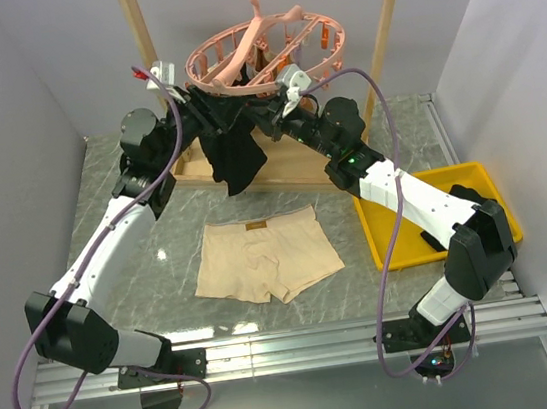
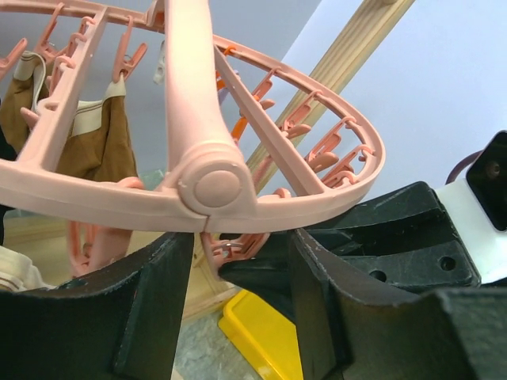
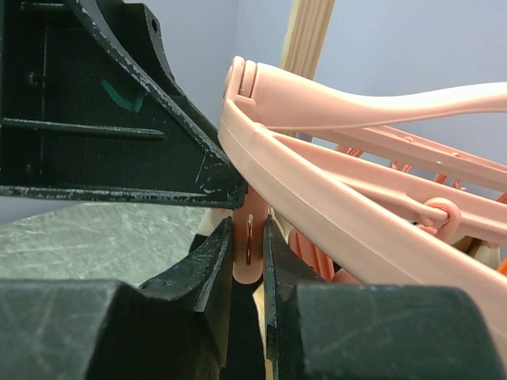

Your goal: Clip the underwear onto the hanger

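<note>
Showing both arms raised to the hanger (image 1: 264,54): the right end effector (image 3: 248,233) is pinched narrow on one dangling clip (image 3: 240,257), seemingly to press it open. The left end effector (image 2: 238,237) stands wide beneath the ring with nothing visibly gripped, perhaps to steady it. The underwear (image 1: 265,256) lies flat on the desk (image 1: 156,230), not yet clipped; its dark waistband label (image 1: 252,226) is illegible.

The top external camera looks down from above and behind the near edge of the table (image 1: 182,312), while the left wrist camera peers up from just beneath the hanger (image 1: 238,88) and the right wrist camera sights closely along its rim, shared by all three.
</note>
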Tool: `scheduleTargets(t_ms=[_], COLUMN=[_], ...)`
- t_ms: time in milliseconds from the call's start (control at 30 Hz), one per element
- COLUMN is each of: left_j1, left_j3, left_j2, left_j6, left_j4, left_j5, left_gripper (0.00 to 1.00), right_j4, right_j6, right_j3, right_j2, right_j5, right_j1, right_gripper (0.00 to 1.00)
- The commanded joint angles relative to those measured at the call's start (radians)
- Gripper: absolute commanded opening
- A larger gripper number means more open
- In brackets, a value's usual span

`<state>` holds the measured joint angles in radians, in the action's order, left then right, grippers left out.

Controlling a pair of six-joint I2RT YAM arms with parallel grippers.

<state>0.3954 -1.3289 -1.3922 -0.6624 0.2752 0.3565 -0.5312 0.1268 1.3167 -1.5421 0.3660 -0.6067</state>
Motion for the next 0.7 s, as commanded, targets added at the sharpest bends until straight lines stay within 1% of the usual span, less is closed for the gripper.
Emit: scheduleTargets(t_ms=[0,167,233,333,433,467,533,600,633,667], left_j1=[0.010,0.016,0.017,0.017,0.017,0.016,0.016,0.016,0.016,0.016], left_j3=[0.002,-0.003,-0.003,-0.004,-0.006,-0.006,-0.003,-0.007,-0.006,-0.004], left_j2=[-0.002,-0.008,-0.008,-0.011,-0.011,-0.010,-0.011,-0.014,-0.013,-0.013], left_j6=[0.006,-0.002,-0.003,0.000,-0.002,-0.003,-0.008,-0.008,-0.006,-0.005], left_j4=[0.091,0.107,0.108,0.107,0.108,0.113,0.114,0.104,0.104,0.104], left_j5=[-0.044,-0.044,-0.048,-0.053,-0.057,-0.060,-0.060,-0.059,-0.054,-0.056], left_gripper=[0.55,0.56,0.53,0.47,0.35,0.28,0.22,0.09,0.04,0.00], right_j4=[-0.015,-0.015,-0.013,-0.015,-0.012,-0.009,-0.003,0.005,0.017,0.023], right_j6=[-0.021,-0.019,-0.019,-0.021,-0.021,-0.019,-0.010,-0.004,0.000,0.002], right_j3=[0.006,0.003,0.001,-0.004,-0.010,-0.011,-0.025,-0.037,-0.054,-0.062], right_j2=[0.002,-0.003,-0.003,0.000,0.004,0.008,0.013,0.025,0.033,0.046], right_j5=[0.054,0.053,0.051,0.053,0.057,0.060,0.065,0.067,0.067,0.067], right_j1=[-0.034,-0.042,-0.041,-0.041,-0.042,-0.041,-0.042,-0.042,-0.041,-0.041], right_gripper=[0.00,0.00,0.00,0.00,0.00,0.00,0.00,0.00,0.01,0.07])
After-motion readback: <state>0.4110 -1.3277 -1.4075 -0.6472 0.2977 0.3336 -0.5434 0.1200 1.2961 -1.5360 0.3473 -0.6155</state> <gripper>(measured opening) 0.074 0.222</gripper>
